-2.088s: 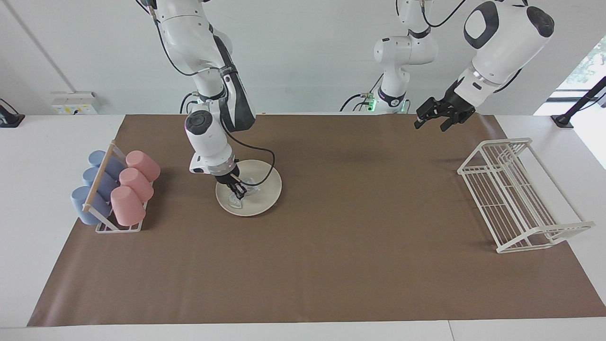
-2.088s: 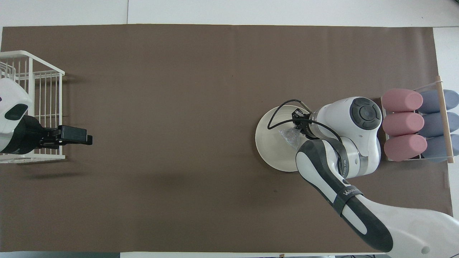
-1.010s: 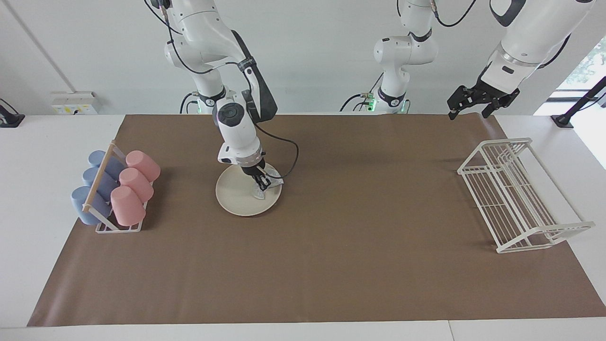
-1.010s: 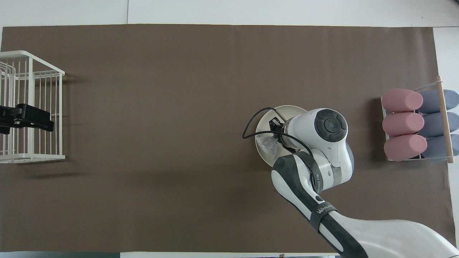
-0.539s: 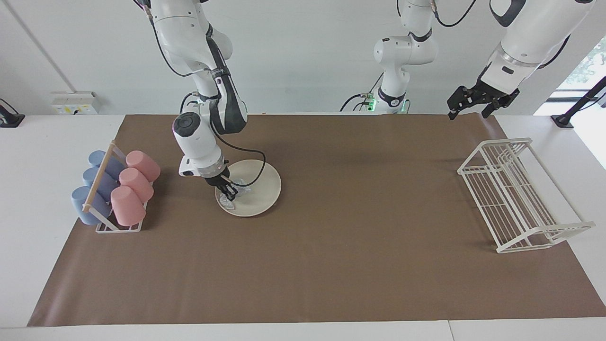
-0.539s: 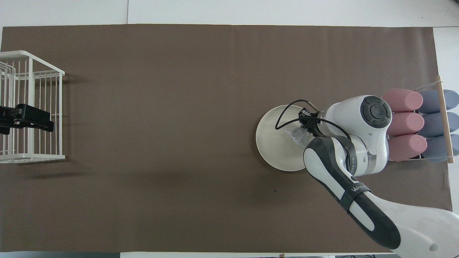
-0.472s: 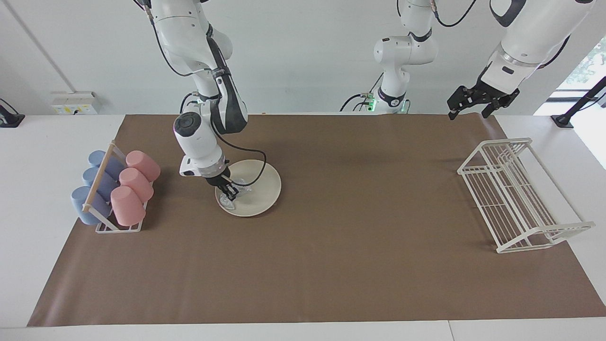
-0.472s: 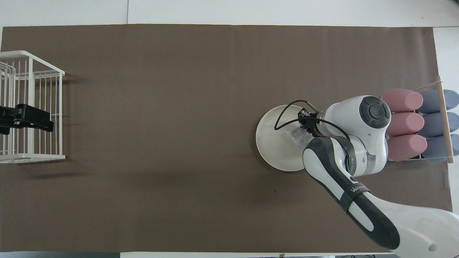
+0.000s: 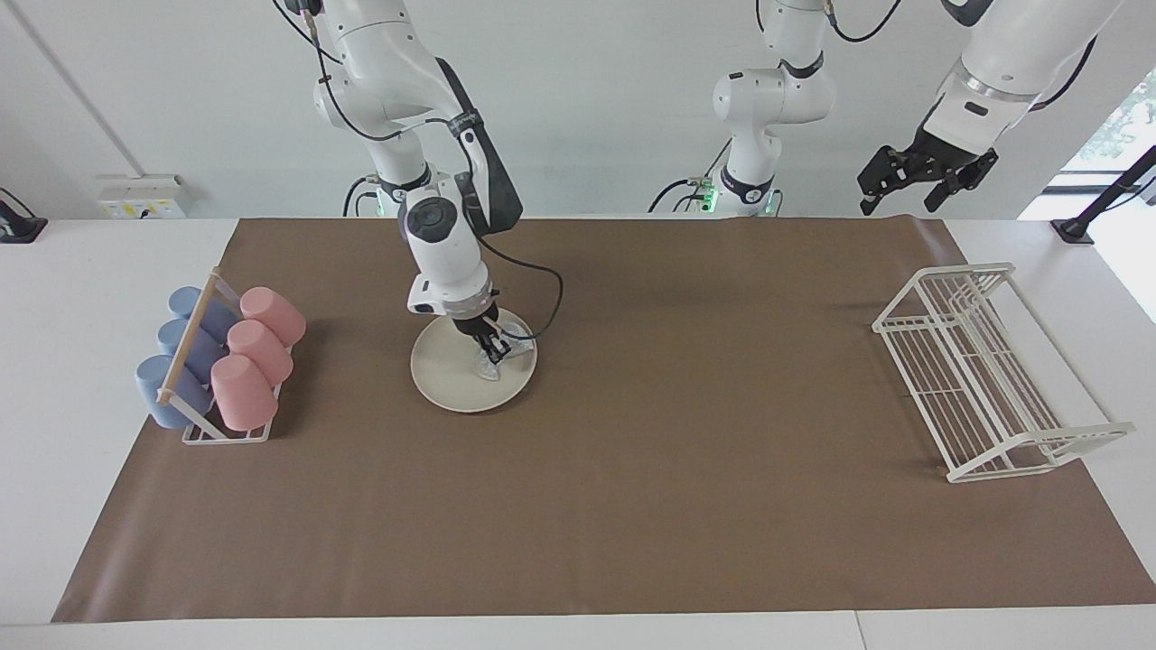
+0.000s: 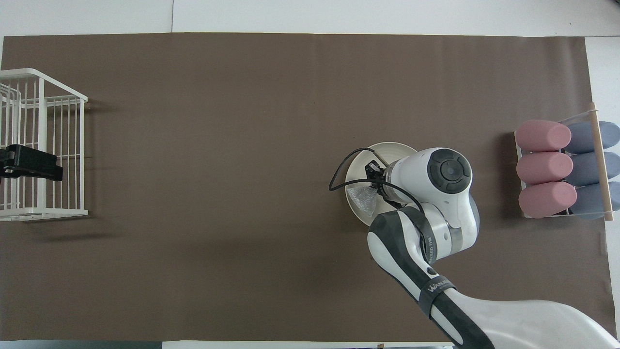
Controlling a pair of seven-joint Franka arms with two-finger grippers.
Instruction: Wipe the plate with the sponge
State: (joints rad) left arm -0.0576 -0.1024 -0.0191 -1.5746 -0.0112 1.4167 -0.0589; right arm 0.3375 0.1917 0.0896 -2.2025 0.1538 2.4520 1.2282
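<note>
Two arms are mine, and only one is busy. My right gripper (image 9: 492,351) is down on the cream plate (image 9: 449,372), its fingertips pinched together on the silvery sponge (image 9: 493,364), which lies pressed against the plate's surface on the side toward the left arm's end of the table. In the overhead view the sponge (image 10: 364,198) shows as a crinkled grey wedge just beside my wrist, inside the plate's rim (image 10: 387,145).

The plate sits on the brown mat (image 9: 632,506), toward my right arm's end of the table, with the cup rack (image 9: 209,431) beside it, holding pink cups (image 9: 255,354) and blue cups (image 9: 176,348) lying on their sides.

My left gripper (image 9: 918,176) waits raised in the air over the white wire dish rack (image 9: 984,379), its fingers spread apart and holding nothing.
</note>
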